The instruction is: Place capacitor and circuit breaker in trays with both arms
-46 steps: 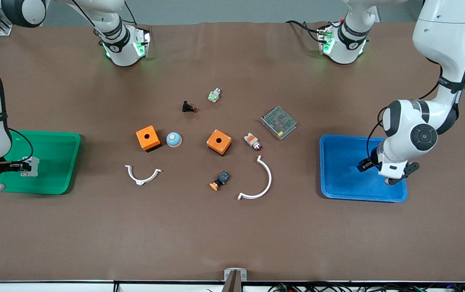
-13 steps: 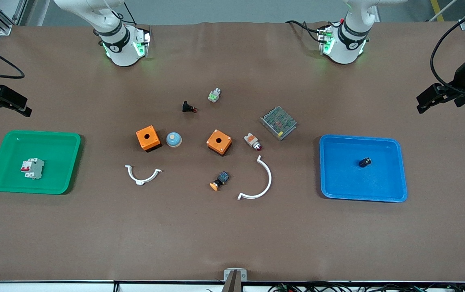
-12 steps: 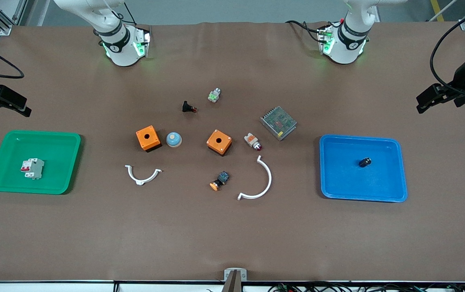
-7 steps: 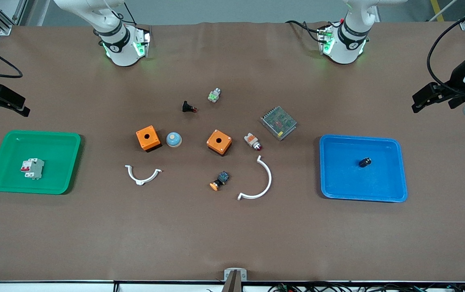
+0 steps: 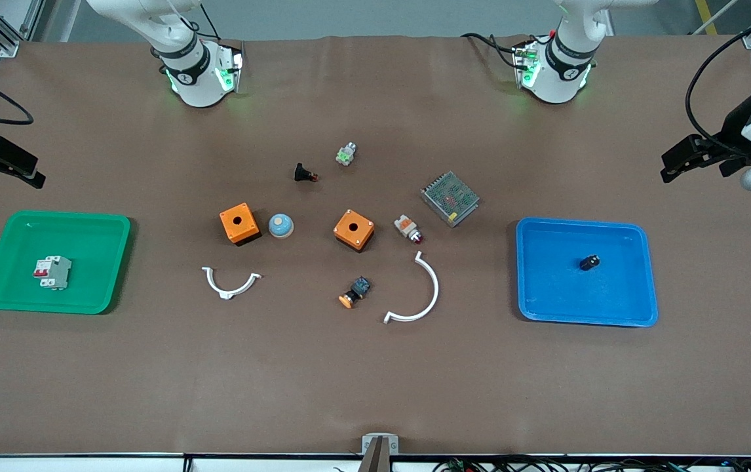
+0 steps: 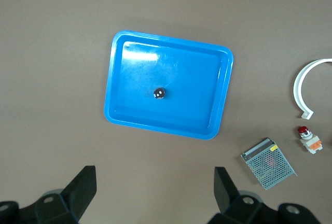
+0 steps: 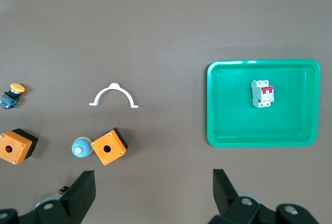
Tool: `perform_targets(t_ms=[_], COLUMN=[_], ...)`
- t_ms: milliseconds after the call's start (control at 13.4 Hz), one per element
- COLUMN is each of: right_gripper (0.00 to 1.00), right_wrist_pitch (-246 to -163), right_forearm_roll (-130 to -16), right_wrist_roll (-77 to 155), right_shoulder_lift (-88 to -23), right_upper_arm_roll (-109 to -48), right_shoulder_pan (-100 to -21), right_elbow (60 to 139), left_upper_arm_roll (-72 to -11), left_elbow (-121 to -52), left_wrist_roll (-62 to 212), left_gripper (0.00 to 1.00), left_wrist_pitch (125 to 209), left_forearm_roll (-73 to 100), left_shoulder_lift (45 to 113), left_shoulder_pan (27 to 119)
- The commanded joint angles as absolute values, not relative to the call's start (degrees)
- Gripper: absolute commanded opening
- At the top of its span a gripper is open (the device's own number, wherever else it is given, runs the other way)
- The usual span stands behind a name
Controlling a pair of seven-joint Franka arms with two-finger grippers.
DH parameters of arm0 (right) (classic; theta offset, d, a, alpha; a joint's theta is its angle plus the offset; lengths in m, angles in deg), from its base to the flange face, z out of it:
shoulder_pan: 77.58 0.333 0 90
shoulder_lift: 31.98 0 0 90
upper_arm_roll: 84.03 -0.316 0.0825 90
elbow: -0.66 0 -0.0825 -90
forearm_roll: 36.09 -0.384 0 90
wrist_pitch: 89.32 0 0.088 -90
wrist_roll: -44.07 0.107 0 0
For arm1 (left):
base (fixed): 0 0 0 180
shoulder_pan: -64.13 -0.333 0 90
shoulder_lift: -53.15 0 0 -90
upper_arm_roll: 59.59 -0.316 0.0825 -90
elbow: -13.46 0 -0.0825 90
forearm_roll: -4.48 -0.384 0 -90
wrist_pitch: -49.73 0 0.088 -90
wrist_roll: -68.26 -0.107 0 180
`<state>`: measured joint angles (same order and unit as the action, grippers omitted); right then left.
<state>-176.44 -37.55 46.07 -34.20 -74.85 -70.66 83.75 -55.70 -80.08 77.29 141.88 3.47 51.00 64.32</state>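
two trays, one part in each: the green plastic tray (image 5: 97, 226) below the spread right gripper (image 7: 153, 195) holds the white red-levered circuit breaker (image 5: 52, 272); the blue plastic tray (image 5: 637, 308) under the spread left gripper (image 6: 154, 193) holds the tiny black capacitor (image 5: 589, 262).

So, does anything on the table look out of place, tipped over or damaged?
Nothing stands out. The circuit breaker lies in the green tray, the capacitor in the blue tray. The left gripper and right gripper hang open and empty.
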Motion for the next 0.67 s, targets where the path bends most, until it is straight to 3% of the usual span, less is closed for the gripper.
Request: perform_targets(t_ms=[0,597], right_gripper=[1.0,1.0], right_wrist_pitch=[-175.8,-175.9], right_forearm_roll=[-37.5,-37.4], right_wrist_roll=[45.9,45.9], right_shoulder_lift=[-35.0,-35.0], right_upper_arm_roll=[-74.9,-74.9], right_shoulder_pan=[-71.1,-71.1], right_elbow=[82.1,82.1], left_upper_arm_roll=[-55.5,-54.5], left_elbow=[-80.1,-77.0], left_wrist_roll=[77.1,77.2], left_gripper=[1.0,1.0], left_wrist_pitch=[142.1,139.6], left_forearm_roll=[4.2,3.8], left_shoulder_lift=[50.8,51.7], left_shoulder_pan=[64.7,64.8])
